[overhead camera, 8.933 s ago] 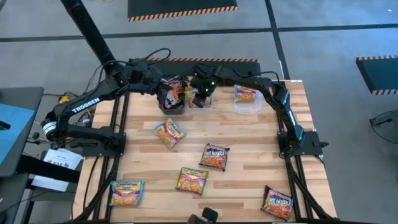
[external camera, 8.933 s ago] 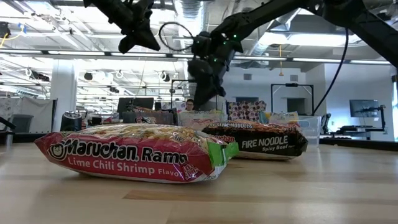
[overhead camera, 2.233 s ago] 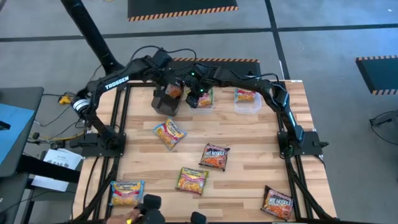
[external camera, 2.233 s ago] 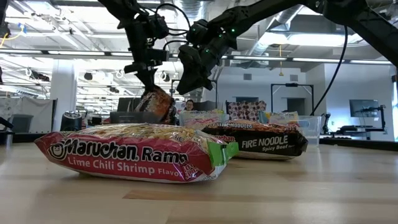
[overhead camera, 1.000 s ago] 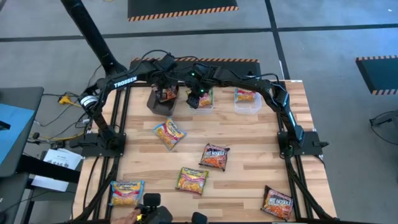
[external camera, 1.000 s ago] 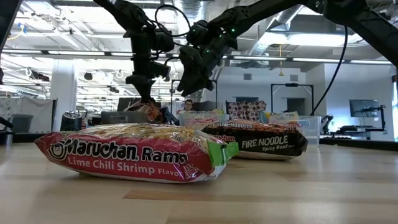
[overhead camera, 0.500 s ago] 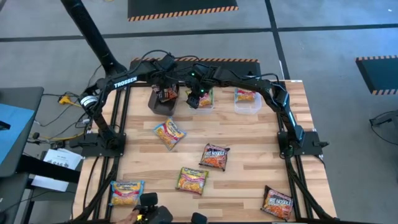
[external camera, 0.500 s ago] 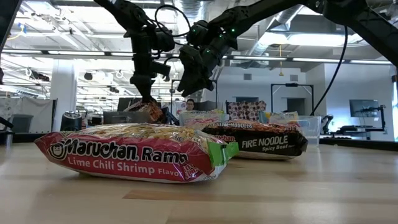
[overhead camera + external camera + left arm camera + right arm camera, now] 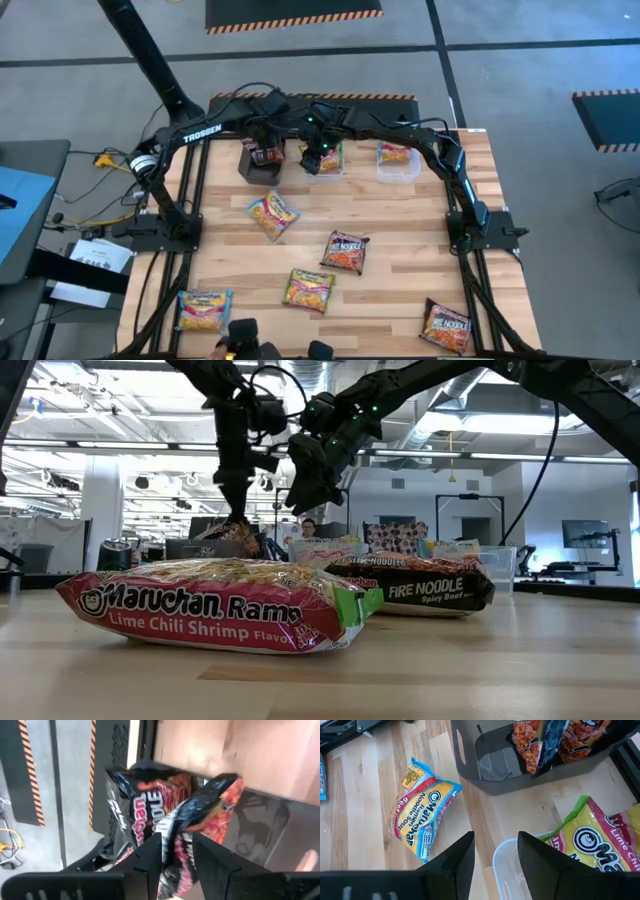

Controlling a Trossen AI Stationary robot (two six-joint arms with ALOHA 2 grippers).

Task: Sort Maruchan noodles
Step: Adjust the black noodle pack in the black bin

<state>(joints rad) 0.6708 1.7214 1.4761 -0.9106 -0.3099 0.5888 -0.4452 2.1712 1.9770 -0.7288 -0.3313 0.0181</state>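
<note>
A dark Maruchan packet (image 9: 165, 810) stands on end in the black tub (image 9: 258, 168) at the table's far edge, among other dark packets. My left gripper (image 9: 266, 150) hangs over that tub, slanting down and open, one finger on either side of the packet's top edge. My right gripper (image 9: 318, 158) is open over a clear tub (image 9: 512, 867) that holds a Lime Chili Shrimp packet (image 9: 600, 840); nothing is between its fingers (image 9: 496, 855). In the low view, both grippers hang at the far side, the left (image 9: 238, 510) beside the right (image 9: 300, 490). My left gripper comes from above, slanting down, with its fingers (image 9: 150, 857) on either side of the dark packet's crimped upper edge (image 9: 176, 845). Whether they touch it I cannot tell. The packet stands in the black tub, leaning against the packets beside it.
Loose packets lie on the wooden table: a yellow-blue one (image 9: 272, 214), a dark Fire Noodle (image 9: 345, 252), a pink-green one (image 9: 308, 290), one at the near left (image 9: 204, 310) and one at the near right (image 9: 446, 326). Another clear tub (image 9: 398, 160) stands far right.
My left gripper has turned a lot and come down over the black tub. The dark packet stays standing in the tub as before.
</note>
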